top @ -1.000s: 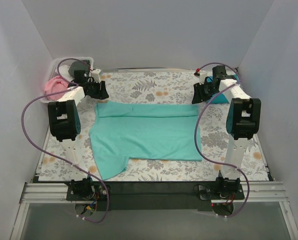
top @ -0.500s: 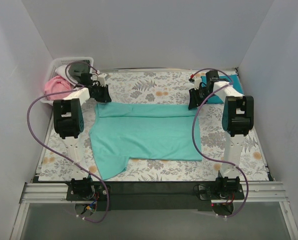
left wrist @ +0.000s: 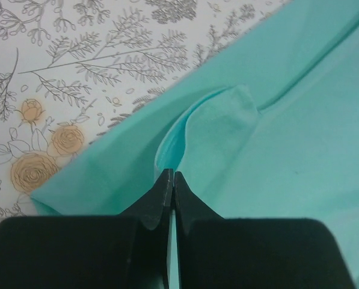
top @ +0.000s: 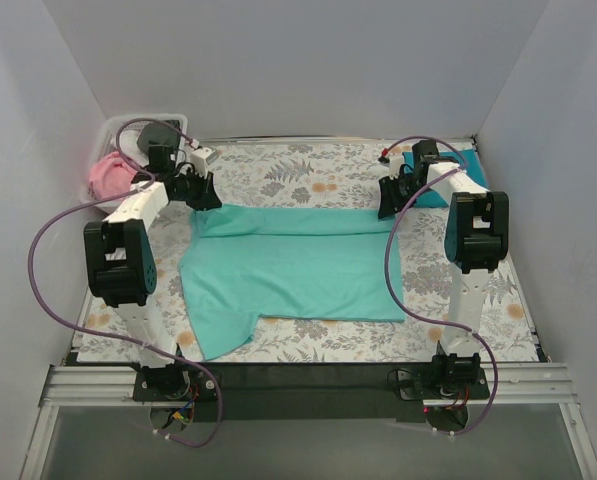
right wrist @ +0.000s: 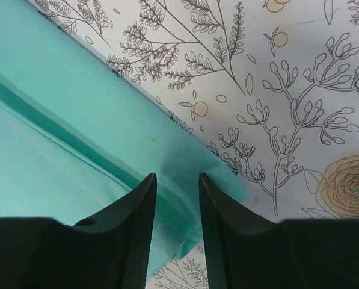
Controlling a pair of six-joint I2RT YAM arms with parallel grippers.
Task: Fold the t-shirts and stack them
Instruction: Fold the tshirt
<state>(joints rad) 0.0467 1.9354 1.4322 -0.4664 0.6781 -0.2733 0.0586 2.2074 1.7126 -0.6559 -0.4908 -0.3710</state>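
Pressed together at the left gripper [left wrist: 170,177], with a raised pucker of the mint-turquoise t-shirt [left wrist: 269,150] running straight into the tips: clamped on its cloth near the 10 o'clock corner. Parted at the right gripper [right wrist: 176,180], straddling the same shirt's edge near its 2 o'clock corner, not yet closed on it.

Otherwise spread flat across the middle of the floral cloth [top: 308,175], with a narrow band along the 12 o'clock edge doubled over and one sleeve poking out toward 7 o'clock. Judged as early in this shirt's fold: only one far corner gripped, main folds yet to come.

At the table's 2 o'clock corner, behind the right arm, a darker teal-blue t-shirt [top: 471,160], seemingly folded small and likely the start of the stack. At 10 o'clock, a pink t-shirt [top: 106,175] bunched unfolded in a white basket [top: 108,128], with something dark beside it, too hidden to name. Probably well under halfway overall.
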